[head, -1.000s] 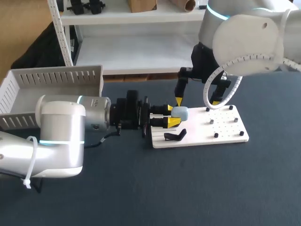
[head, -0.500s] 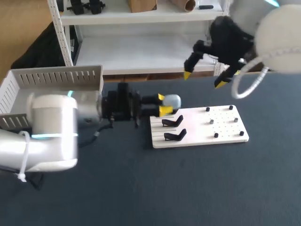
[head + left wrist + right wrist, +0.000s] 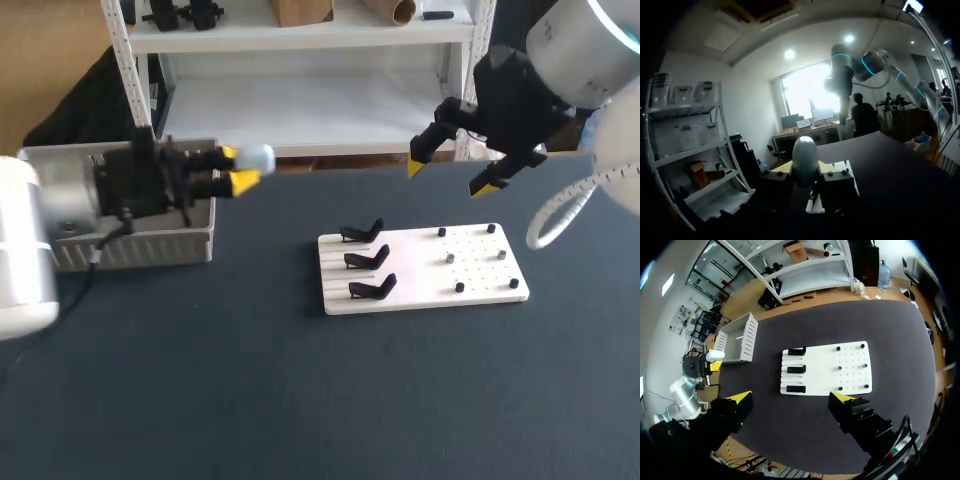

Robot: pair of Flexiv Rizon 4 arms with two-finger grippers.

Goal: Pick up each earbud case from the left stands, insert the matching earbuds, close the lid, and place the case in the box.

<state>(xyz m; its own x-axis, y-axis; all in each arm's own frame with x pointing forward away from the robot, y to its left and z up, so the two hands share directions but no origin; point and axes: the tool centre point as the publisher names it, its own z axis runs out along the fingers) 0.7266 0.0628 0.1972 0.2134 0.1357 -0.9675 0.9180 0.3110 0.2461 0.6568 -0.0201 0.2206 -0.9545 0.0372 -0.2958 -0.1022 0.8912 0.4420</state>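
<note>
Left fingers [image 3: 241, 179] closed on pale blue earbud case [image 3: 256, 157], one yellow tip on each side; in the left wrist view the case [image 3: 805, 159] sits upright between them. Case held off the table [image 3: 300, 400], just beside the grey slotted box [image 3: 130, 250] at the left rear. Right fingers [image 3: 415, 167] spread wide, gripping nothing, raised above the far edge of the white board [image 3: 420, 285]. Three black stands [image 3: 371, 259] on the board's left half, small pegs [image 3: 460, 287] on its right.
</note>
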